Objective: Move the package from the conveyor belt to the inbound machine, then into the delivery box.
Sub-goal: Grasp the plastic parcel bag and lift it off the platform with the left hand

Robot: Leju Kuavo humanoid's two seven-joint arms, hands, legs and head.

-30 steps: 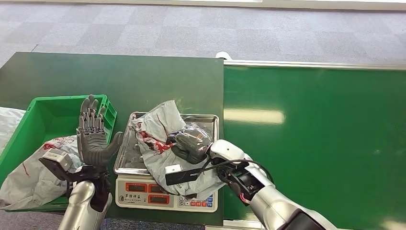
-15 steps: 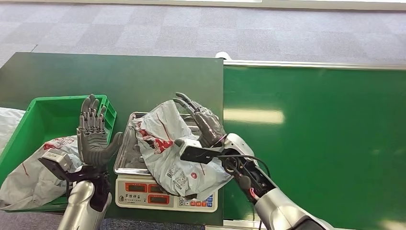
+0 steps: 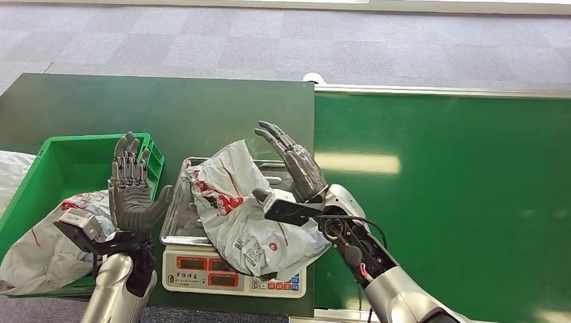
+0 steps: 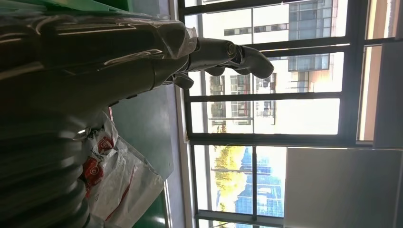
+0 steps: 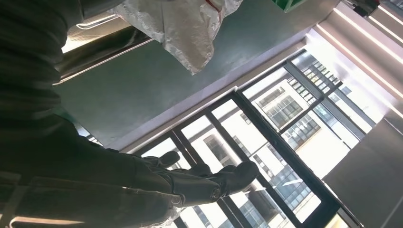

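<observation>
Left hand (image 3: 132, 195) raised upright at the near right corner of the green delivery box (image 3: 60, 156), thumb pointing right, fingers extended and apart, holding nothing; its pose matches the frames from 1.0 s and 0.5 s ago; a grey package with red print (image 3: 47, 242) lies inside the box. Centre: the grey package (image 3: 236, 208) lies on the steel tray of the inbound machine (image 3: 229, 269), a weighing scale with red displays on the dark green table (image 3: 188, 108); its long axis runs from the far-left of the tray toward the near-right, with the near end draped over the scale's front edge and the far end crumpled upward. Right hand (image 3: 296, 168) is lifted just beside the package's right edge, fingers straight, spread and pointing away from the robot, gripping nothing; 1.0 s ago this hand lay closed on the package, 0.5 s ago it had opened beside it, and it now stands slightly further right and clear of the bag; right of it lies the bright green conveyor belt (image 3: 458, 195).
</observation>
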